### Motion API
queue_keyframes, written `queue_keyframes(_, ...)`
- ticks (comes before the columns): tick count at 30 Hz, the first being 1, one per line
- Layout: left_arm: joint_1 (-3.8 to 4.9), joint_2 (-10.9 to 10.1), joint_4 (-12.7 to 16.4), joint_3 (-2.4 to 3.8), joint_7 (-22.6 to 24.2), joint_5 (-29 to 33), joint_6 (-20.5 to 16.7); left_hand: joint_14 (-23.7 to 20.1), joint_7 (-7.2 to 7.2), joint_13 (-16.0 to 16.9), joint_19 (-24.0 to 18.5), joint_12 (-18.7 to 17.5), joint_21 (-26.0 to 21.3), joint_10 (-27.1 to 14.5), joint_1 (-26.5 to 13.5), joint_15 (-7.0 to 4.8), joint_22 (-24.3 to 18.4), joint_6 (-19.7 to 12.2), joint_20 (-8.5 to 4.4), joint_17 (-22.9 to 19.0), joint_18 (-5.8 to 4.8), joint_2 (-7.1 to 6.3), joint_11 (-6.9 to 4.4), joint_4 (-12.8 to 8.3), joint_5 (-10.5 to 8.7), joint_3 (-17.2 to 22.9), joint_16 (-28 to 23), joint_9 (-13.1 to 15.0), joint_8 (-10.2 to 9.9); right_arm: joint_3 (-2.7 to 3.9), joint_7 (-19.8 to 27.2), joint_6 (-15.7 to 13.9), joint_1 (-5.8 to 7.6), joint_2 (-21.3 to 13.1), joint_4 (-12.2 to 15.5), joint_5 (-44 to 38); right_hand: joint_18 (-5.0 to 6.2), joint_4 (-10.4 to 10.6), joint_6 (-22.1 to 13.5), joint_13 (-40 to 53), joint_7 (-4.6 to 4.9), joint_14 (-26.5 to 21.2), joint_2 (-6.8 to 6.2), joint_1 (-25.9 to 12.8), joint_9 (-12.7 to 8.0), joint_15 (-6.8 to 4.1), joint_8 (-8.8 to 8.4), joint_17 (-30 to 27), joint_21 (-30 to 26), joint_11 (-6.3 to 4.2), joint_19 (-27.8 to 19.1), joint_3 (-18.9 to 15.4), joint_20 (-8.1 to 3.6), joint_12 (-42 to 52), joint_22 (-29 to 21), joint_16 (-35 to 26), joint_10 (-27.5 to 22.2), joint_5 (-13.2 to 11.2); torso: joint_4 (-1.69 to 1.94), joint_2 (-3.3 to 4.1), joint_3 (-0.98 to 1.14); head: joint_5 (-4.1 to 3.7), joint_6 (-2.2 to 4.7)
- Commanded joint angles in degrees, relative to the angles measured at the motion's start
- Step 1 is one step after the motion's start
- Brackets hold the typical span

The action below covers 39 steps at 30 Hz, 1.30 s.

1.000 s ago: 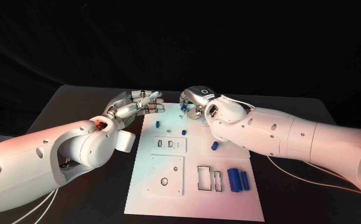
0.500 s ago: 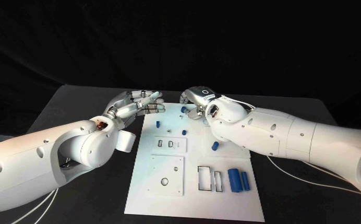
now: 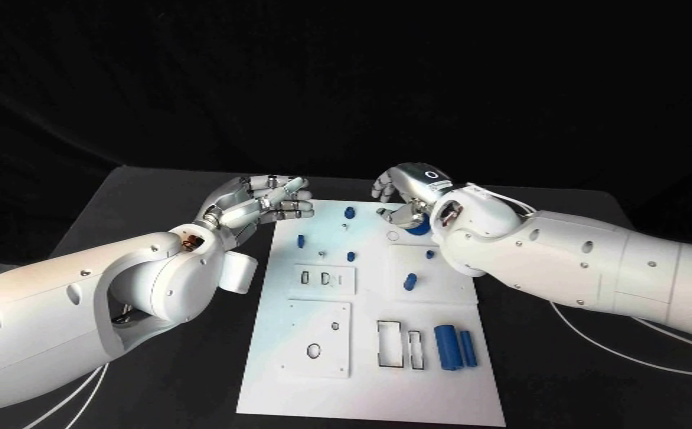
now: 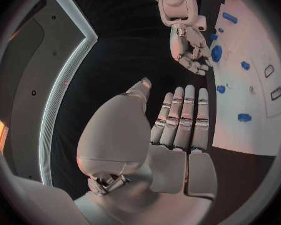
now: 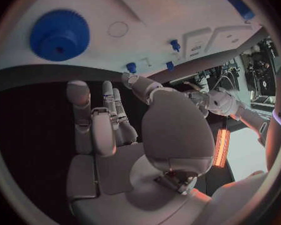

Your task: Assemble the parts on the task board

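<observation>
Lying nearest on the flat white task board (image 3: 378, 349) are two blue plastic cylinders (image 3: 456, 346), beside the rectangular slots. They look light, stiff and smooth, so pinching across the middle seems safest. Farther off, the left hand (image 3: 264, 201) and right hand (image 3: 411, 189) both hold nothing, fingers loosely apart, near a blue toothed wheel (image 5: 59, 35).

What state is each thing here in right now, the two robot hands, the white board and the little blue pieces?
Left robot hand: holds nothing, fingers loosely curled, at the board's far left corner.
Right robot hand: holds nothing, above the board's far right part.
Task board: flat on the black table.
Blue gear: flat on the board, free.
Two blue cylinders: lying side by side near the rectangular slots.
</observation>
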Motion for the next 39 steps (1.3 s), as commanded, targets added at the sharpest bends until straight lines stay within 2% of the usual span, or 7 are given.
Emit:
queue_keyframes(1, 0.09, 0.0, 0.0, 0.05, 0.5, 0.3, 1.9, -0.1, 1.12, 0.0, 0.2, -0.4, -0.2, 0.0, -0.1, 0.15, -0.1, -0.5, 0.02, 0.1, 0.69, 0.63, 0.40, 0.2, 0.30, -0.4, -0.3, 0.1, -0.3, 0.06, 1.0, -2.4, 0.49, -2.9, 2.1, 7.7, -0.91, 1.0, 0.1, 0.8, -0.55, 1.8, -0.90, -1.2, 0.2, -0.74, 0.22, 0.5, 0.2, -0.86, 0.6, -0.3, -0.37, 0.9, 0.5, 0.3, 3.4, -1.7, -0.57, -0.37, 0.02, 0.19, 0.07)
queue_keyframes(5, 0.09, -0.1, -0.2, 0.04, 0.5, 0.3, 1.8, -0.1, 1.12, 0.0, 0.2, -0.4, -0.2, 0.0, -0.1, 0.15, -0.1, -0.5, 0.02, 0.1, 0.69, 0.63, 0.40, 0.2, 0.30, -0.4, -0.3, 0.1, -0.3, 0.08, 0.7, 1.5, 1.02, -6.1, 3.1, 10.1, -0.57, 2.7, -2.2, 3.5, -0.75, 1.3, -2.76, -2.4, 0.2, -1.30, -0.87, -1.0, -2.3, -1.37, -0.9, -6.4, -0.85, 3.4, -1.7, -0.3, 5.5, 0.4, -1.07, -0.62, 0.17, 0.35, 0.29)
queue_keyframes(9, 0.08, 0.0, -0.4, 0.04, 0.5, 0.3, 1.6, -0.2, 1.13, 0.0, 0.2, -0.4, -0.2, 0.0, -0.1, 0.16, -0.1, -0.5, 0.03, 0.1, 0.68, 0.64, 0.41, 0.1, 0.31, -0.4, -0.3, 0.1, -0.3, 0.09, 0.1, 5.2, 1.24, -7.9, 3.0, 13.4, -0.91, 4.9, -2.7, 11.0, -1.85, 1.8, -1.56, 0.3, 0.9, -2.40, -0.87, 0.5, -1.4, -2.72, 0.5, -15.7, -1.80, 13.5, 0.2, 0.5, 8.2, 2.4, -1.18, -0.73, 0.25, 0.30, 0.26)
queue_keyframes(12, 0.08, 0.1, -0.5, 0.04, 0.4, 0.2, 1.5, -0.2, 1.13, 0.0, 0.2, -0.5, -0.2, 0.0, 0.0, 0.17, -0.1, -0.5, 0.04, 0.1, 0.68, 0.66, 0.42, 0.1, 0.32, -0.4, -0.3, 0.1, -0.3, 0.09, -0.3, 8.1, 1.32, -8.7, 2.1, 16.7, -1.59, 9.6, -2.9, 31.3, -2.36, 3.1, 0.73, 4.4, 2.5, -2.42, -0.48, 6.5, 1.8, -3.12, 3.2, -23.9, -2.54, 36.5, 5.1, 3.5, 0.4, 4.4, -1.09, -0.76, 0.35, 0.11, 0.38)
queue_keyframes(15, 0.08, 0.1, -0.5, 0.03, 0.3, 0.1, 1.5, -0.2, 1.15, 0.0, 0.2, -0.5, -0.3, 0.0, 0.0, 0.18, -0.1, -0.6, 0.05, 0.1, 0.68, 0.67, 0.43, 0.1, 0.45, -0.5, -0.3, 0.1, -0.3, 0.09, -0.5, 10.0, 1.35, -8.9, 1.3, 18.5, -2.07, 12.7, -3.2, 46.5, -1.94, 4.0, 1.02, 6.5, 3.3, -2.44, -0.46, 11.5, 3.1, -2.98, 4.0, -26.4, -2.04, 51.3, 7.3, 5.6, 4.0, 5.9, -1.13, -0.78, 0.28, 0.09, 0.42)
queue_keyframes(24, 0.07, 0.3, -0.7, 0.03, 0.3, -0.1, 1.3, -0.3, 1.15, 0.0, 0.2, -0.5, -0.3, 0.0, 0.0, 0.19, -0.1, -0.6, 0.06, 0.1, 0.68, 0.68, 0.44, 0.2, 0.55, -0.5, -0.4, 0.1, -0.3, 0.06, -0.2, 13.8, 1.06, -7.6, 0.0, 18.9, -3.68, 17.8, -3.3, 66.1, -1.70, 5.9, 1.50, 9.7, 4.4, -2.07, -0.41, 22.0, 9.6, -2.55, 8.1, -29.3, -1.67, 68.0, 16.1, 8.9, 12.5, 8.0, -1.15, -0.70, 0.28, 0.12, 0.33)
queue_keyframes(39, 0.07, 0.3, -0.9, 0.03, 0.1, -0.1, 1.0, -0.3, 1.15, 0.0, 0.2, -0.6, -0.3, 0.0, 0.0, 0.20, -0.2, -0.5, 0.07, 0.1, 0.69, 0.72, 0.44, 0.2, 0.77, -0.6, -0.4, 0.1, -0.3, 0.04, 0.6, 13.2, 0.04, -4.7, -3.1, 16.6, -3.90, 18.7, -3.6, 70.5, -1.54, 6.0, 1.99, 10.5, 4.6, -1.89, -0.58, 22.7, 10.7, -2.36, 8.7, -29.5, -1.50, 71.3, 17.6, 9.1, 14.9, 8.1, -1.02, -0.68, 0.17, 0.07, -0.14)
